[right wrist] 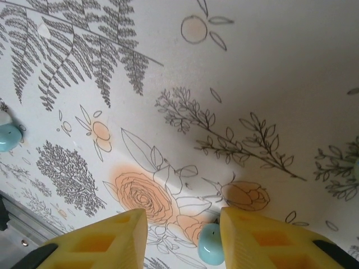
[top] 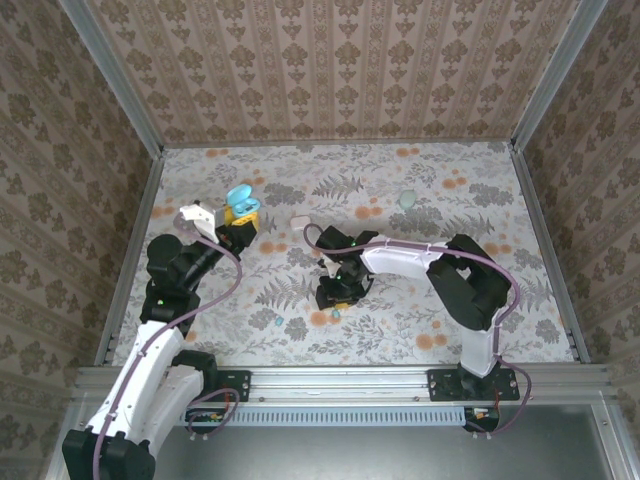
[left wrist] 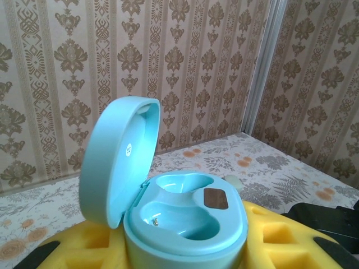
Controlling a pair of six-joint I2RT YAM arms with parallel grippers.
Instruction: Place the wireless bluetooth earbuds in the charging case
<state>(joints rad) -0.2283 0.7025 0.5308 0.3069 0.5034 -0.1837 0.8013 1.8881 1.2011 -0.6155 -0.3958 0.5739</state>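
Earbud (right wrist: pixel 210 250) sits at lower centre inside right gripper (right wrist: pixel 182 224), half open, against its frame-right jaw; left gripper (top: pixel 243 215) clamps open charging case (left wrist: pixel 185 216).

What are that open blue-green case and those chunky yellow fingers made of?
The pale teal pebble-shaped charging case looks like smooth moulded plastic, satin finish: soft highlights across its open lid. The right gripper's blocky yellow fingers look matte and faintly grainy, with square hollows: printed plastic or foam, I cannot tell which.
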